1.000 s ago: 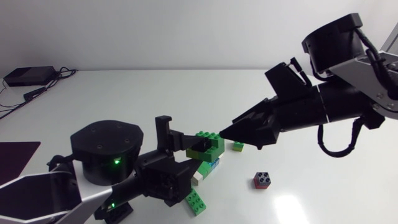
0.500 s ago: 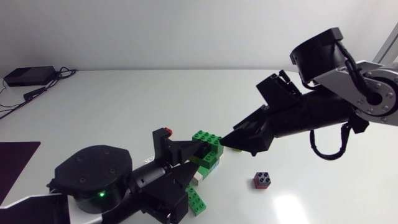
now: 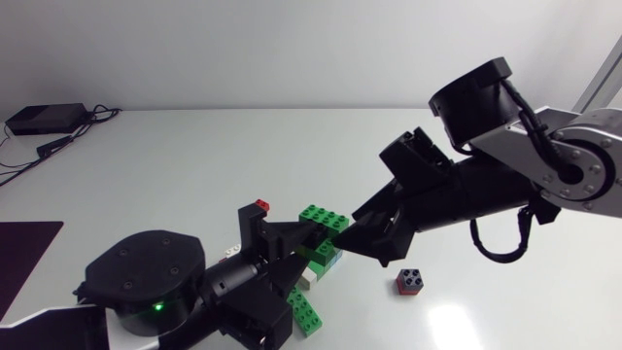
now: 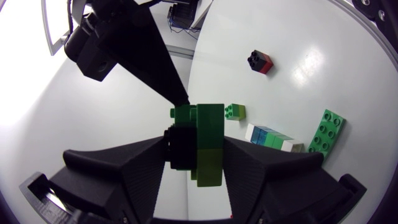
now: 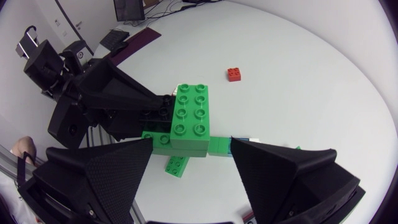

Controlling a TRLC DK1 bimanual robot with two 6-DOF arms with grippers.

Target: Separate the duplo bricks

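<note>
The green brick stack [image 3: 324,226] is clamped in my left gripper [image 3: 292,243], a long studded brick on top. Over the last second my right gripper [image 3: 355,233] has closed in. Its fingers now stand spread just short of the stack, gripping nothing, so I judge the pull is next. A red-and-black brick [image 3: 409,281] lies apart from it.

Head view at a slant, wrist views close, sharing green bricks [image 3: 324,221]
</note>
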